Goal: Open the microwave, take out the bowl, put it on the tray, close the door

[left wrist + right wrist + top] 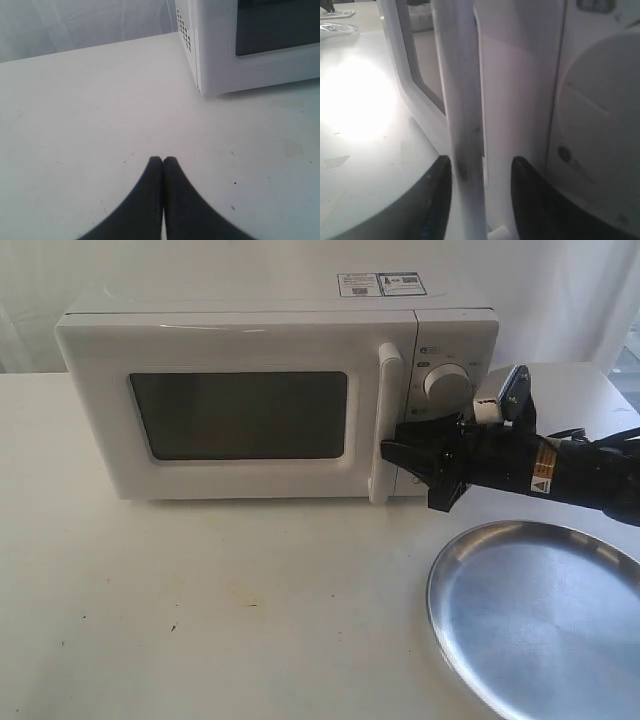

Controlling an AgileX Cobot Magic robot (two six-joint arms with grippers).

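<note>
The door (pixel 240 352) is shut, so every job is left. Your right pincer (pixel 481 165) is open around the handle (pixel 387 415); your left pincer (pixel 163 161) is closed, empty

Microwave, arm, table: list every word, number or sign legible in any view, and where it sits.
No text can be read as words.
Two stickers on top of the microwave: print too small.
Marks above the upper dial: blurred.
Yellow label on the right arm: a warning triangle, wording illegible.
</note>
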